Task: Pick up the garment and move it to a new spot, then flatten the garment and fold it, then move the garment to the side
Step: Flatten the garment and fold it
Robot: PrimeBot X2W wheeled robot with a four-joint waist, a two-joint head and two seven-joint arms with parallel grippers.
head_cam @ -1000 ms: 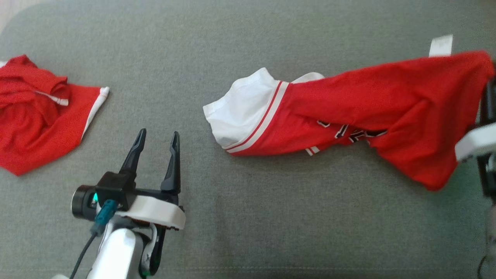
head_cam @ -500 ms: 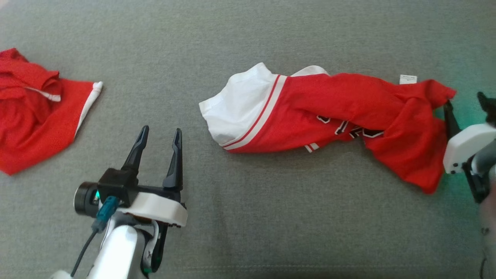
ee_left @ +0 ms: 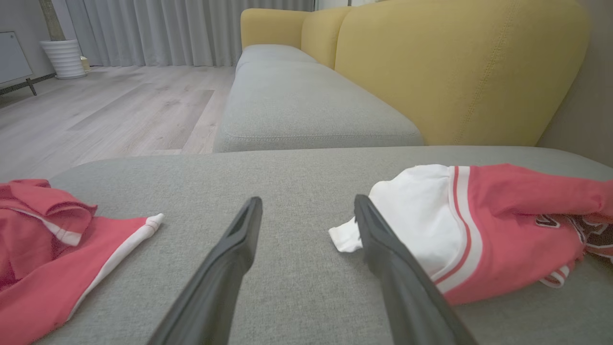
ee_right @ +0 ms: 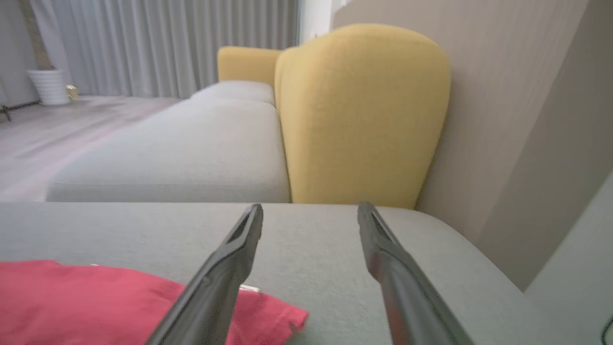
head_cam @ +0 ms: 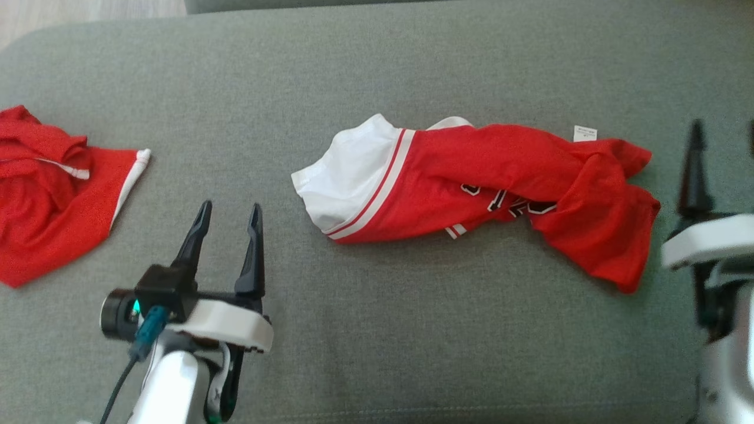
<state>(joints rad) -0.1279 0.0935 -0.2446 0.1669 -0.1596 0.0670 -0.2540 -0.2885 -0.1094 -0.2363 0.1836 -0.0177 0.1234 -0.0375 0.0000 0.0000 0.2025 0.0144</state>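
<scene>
The garment [head_cam: 471, 188], a red jersey with a white striped end, lies crumpled lengthwise across the grey cushion [head_cam: 412, 330]. A small white tag sticks out near its right end. My right gripper [head_cam: 724, 126] stands open just right of that end, apart from the cloth. In the right wrist view the garment [ee_right: 96, 306] lies low on the left, beside the open right gripper [ee_right: 310, 207]. My left gripper [head_cam: 230, 206] is open and holds nothing, left of the white end. The left wrist view shows the garment [ee_left: 503, 225] just right of the left gripper [ee_left: 306, 203].
A second red garment [head_cam: 47, 194] with white trim lies bunched at the cushion's left edge, and it also appears as the red heap [ee_left: 48, 254] at the lower left. Beyond the cushion stand a yellow sofa back [ee_left: 455, 72] and another grey seat [ee_left: 306, 105].
My right gripper has opened and let go of the garment's right end, which dropped onto the cushion. The gripper now stands clear to the right. The head camera shifted a little.
</scene>
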